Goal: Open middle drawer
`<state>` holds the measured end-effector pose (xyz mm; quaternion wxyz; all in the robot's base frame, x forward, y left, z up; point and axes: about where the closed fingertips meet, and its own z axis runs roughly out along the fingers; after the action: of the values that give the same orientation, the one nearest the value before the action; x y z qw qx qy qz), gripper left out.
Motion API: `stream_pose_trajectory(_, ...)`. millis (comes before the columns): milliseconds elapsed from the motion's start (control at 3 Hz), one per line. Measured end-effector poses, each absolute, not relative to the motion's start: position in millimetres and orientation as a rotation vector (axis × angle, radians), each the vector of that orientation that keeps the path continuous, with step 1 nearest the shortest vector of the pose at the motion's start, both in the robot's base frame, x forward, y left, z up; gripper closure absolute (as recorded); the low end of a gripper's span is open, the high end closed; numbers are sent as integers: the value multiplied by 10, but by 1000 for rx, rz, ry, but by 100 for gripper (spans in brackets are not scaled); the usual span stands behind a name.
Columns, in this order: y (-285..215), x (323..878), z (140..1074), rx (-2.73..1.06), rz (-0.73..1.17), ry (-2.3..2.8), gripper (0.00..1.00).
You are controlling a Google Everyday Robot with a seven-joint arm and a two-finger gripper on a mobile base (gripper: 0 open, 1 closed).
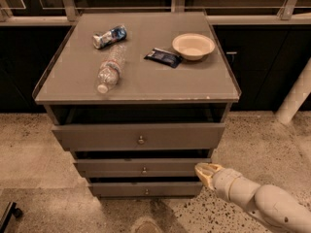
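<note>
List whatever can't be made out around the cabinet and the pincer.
1. Camera view: the pincer sits by the right end of the middle drawer. They are too close together to tell whether it touches the front.
2. Camera view: the inside of the middle drawer is hidden behind its own front and in shadow.
3. Camera view: the arm is cut off by the lower right edge.
4. Camera view: the print on the blue packet is too small to read.

- Clear plastic bottle (109, 69) lying on the tabletop (194, 84), front left.
- Crumpled can (110, 36) behind it.
- Dark packet (164, 57) just beside a pale bowl (193, 46).
- Pincer (203, 171) low at the cabinet's (48, 111) right front.
</note>
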<state>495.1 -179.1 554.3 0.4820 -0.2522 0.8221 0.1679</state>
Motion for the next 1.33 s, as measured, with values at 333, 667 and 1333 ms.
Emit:
stream_pose_trajectory(333,-1746,4945,5410,-602,376,1972,100)
stream_pose_trajectory(667,-1665,4981,5157,-573,312,1916,100)
stream_pose_trajectory(1333,-1575,5272,4756,-544,230,1851,100)
